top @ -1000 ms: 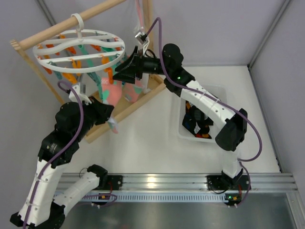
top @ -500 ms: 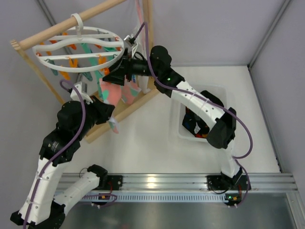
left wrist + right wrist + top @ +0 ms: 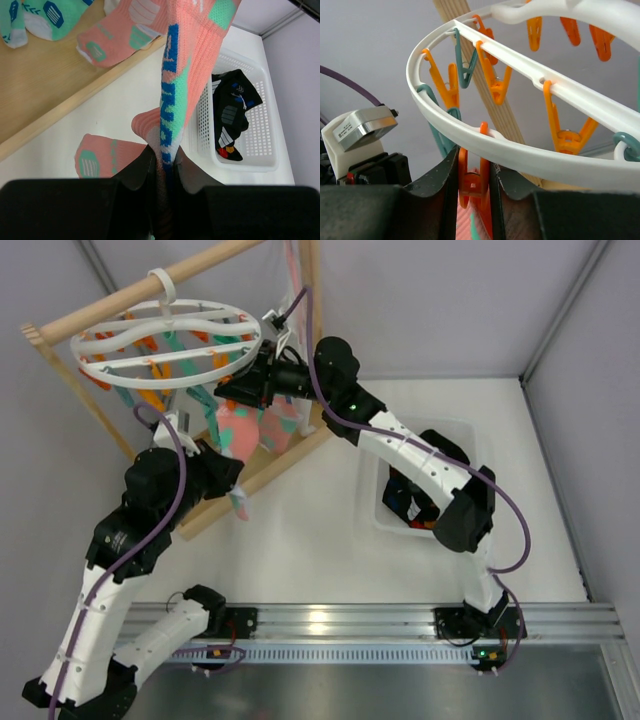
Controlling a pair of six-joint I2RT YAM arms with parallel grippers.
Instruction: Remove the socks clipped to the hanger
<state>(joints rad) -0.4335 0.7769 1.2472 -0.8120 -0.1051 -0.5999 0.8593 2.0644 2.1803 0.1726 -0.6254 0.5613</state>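
Observation:
The hanger (image 3: 170, 338), a white ring with orange and teal clips, hangs by its hook from a wooden rail (image 3: 130, 295). Under its right rim hangs a pink sock (image 3: 240, 430) with a blue and green stripe. My right gripper (image 3: 236, 392) is up at that rim. In the right wrist view it (image 3: 473, 172) is shut on an orange clip (image 3: 474, 182) just below the ring (image 3: 530, 160). My left gripper (image 3: 164, 157) is shut on the lower end of the pink sock (image 3: 172, 90). More pink socks (image 3: 117, 37) and teal socks (image 3: 42, 15) show nearby.
A wooden frame (image 3: 262, 465) carries the rail and slants across the table's left side. A white basket (image 3: 381, 502) to the right holds black socks (image 3: 230, 107). A pink sock (image 3: 97, 160) end sticks out above the table beside my left fingers.
My right gripper moved left to the hanger's rim and closed on the orange clip. The ring swung slightly. My left gripper kept its grip on the pink sock.

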